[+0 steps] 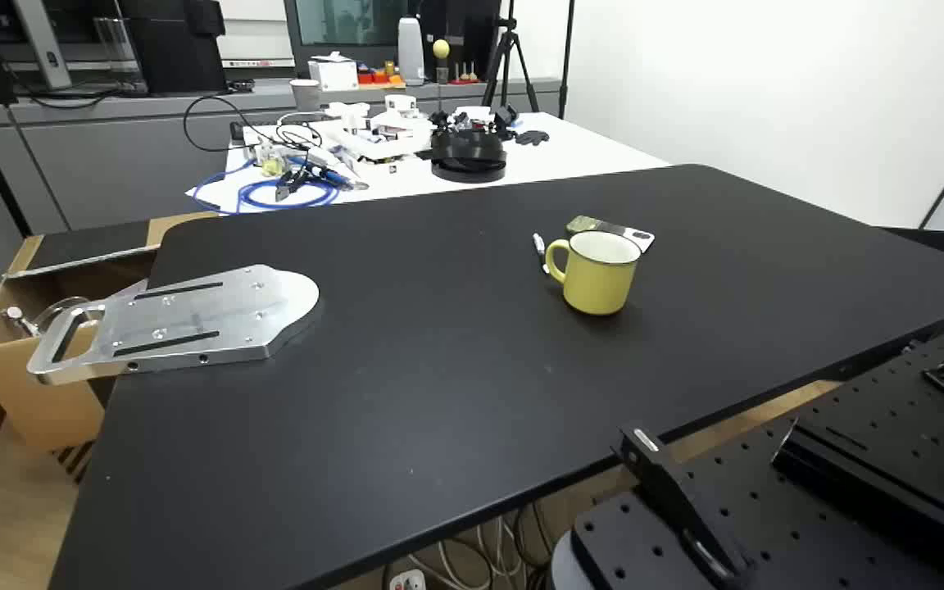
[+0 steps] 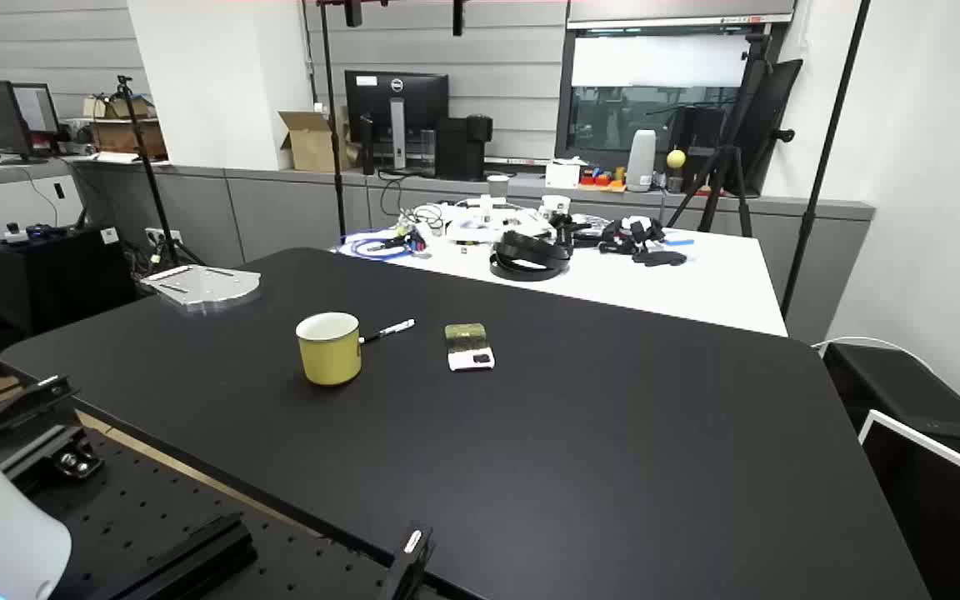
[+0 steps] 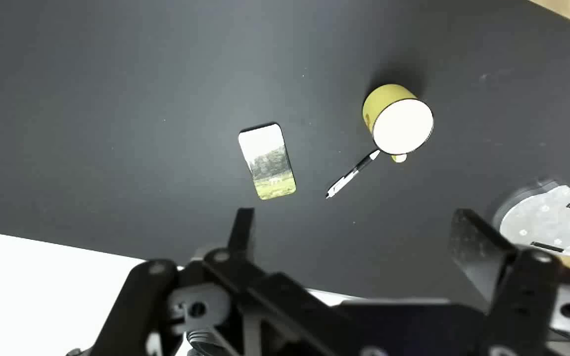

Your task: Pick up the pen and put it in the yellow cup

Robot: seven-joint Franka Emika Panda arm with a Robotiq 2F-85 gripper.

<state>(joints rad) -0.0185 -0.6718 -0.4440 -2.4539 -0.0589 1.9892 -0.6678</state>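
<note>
Slim black-and-white pen, small in view, perhaps plastic: should be light, stiff, slippery. I'd pinch mid-length; my black two-fingered gripper gapes empty.

In an exterior view, the yellow cup hides part of the phone.

Four things on a black desk

The desk has round corners. The yellow cup stands up straight on it. A black and white pen lies just beside the cup, between it and a flat, phone-shaped thing with a picture of trees and grass. Well apart from these lies a shiny metal plate. One end of it pokes out past the edge of the desk.
</note>
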